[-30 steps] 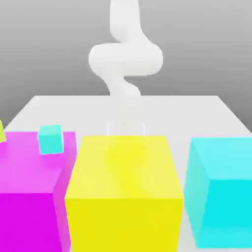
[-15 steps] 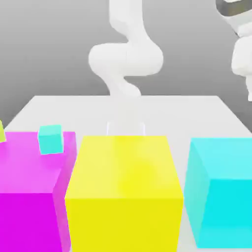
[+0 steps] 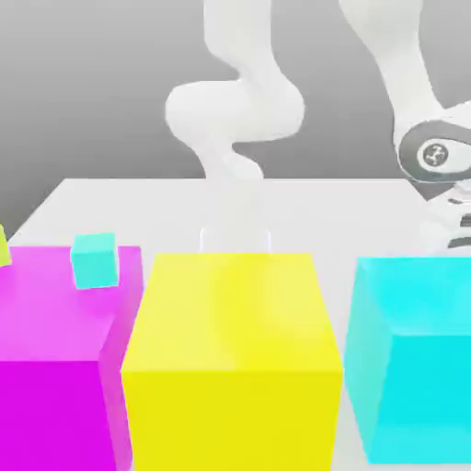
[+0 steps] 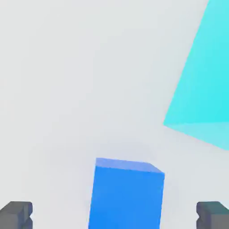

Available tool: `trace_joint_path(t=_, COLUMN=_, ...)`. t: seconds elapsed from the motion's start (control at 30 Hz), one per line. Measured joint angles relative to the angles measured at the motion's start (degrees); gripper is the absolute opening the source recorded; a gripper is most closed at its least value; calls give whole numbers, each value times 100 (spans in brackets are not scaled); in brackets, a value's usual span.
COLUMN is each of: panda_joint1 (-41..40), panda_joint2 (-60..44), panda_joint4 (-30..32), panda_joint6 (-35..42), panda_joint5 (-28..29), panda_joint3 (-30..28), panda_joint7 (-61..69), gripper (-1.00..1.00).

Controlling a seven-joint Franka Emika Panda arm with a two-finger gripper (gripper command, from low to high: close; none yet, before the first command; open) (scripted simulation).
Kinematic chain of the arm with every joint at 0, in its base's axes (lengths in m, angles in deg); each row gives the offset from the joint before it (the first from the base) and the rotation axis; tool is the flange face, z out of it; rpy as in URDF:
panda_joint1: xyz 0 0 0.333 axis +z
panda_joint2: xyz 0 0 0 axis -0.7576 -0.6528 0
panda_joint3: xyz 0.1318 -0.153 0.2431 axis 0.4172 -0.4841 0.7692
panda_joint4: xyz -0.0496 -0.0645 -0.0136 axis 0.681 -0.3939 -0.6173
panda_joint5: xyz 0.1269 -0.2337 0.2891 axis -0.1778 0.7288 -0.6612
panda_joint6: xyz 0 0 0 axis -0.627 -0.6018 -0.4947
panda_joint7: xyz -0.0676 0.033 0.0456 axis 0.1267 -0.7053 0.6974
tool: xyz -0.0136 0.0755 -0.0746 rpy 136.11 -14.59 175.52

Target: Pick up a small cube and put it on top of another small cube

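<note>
A small blue cube [image 4: 126, 194] rests on the white table in the hand view, between my two dark fingertips [image 4: 15, 214]. My gripper [image 4: 114, 217] is open, with its jaws wide apart on either side of the cube and not touching it. In the exterior view my hand [image 3: 446, 225] hangs low at the right, partly hidden behind the big cyan cube [image 3: 414, 359]. A small teal cube [image 3: 95, 260] sits at the exterior view's left, on top of the big magenta cube [image 3: 60, 350].
Three big cubes line the front of the exterior view: magenta, yellow [image 3: 230, 359] and cyan. The big cyan cube [image 4: 205, 76] stands close beside the blue cube. A yellow-green sliver [image 3: 3, 246] shows at the left edge. The white table [image 3: 304, 212] stretches behind.
My arm has swung in and come down at the exterior view's right, lowering the hand behind the big cyan cube. The cubes have not moved.
</note>
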Motion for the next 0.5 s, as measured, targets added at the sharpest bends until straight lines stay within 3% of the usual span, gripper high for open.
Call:
trace_joint_path(t=0.27, panda_joint1=1229, panda_joint2=-1006, panda_joint4=-279, panda_joint6=-618, panda_joint5=1520, panda_joint3=-1578, panda_joint7=-1215, gripper=0)
trace_joint_path(t=0.3, panda_joint1=1384, panda_joint2=-1125, panda_joint4=-319, panda_joint6=-685, panda_joint5=1713, panda_joint3=-1772, panda_joint7=-1362, gripper=-100)
trace_joint_path(t=0.5, panda_joint1=1435, panda_joint2=-1190, panda_joint4=-342, panda_joint6=-723, panda_joint5=1833, panda_joint3=-1845, panda_joint7=-1450, gripper=-100)
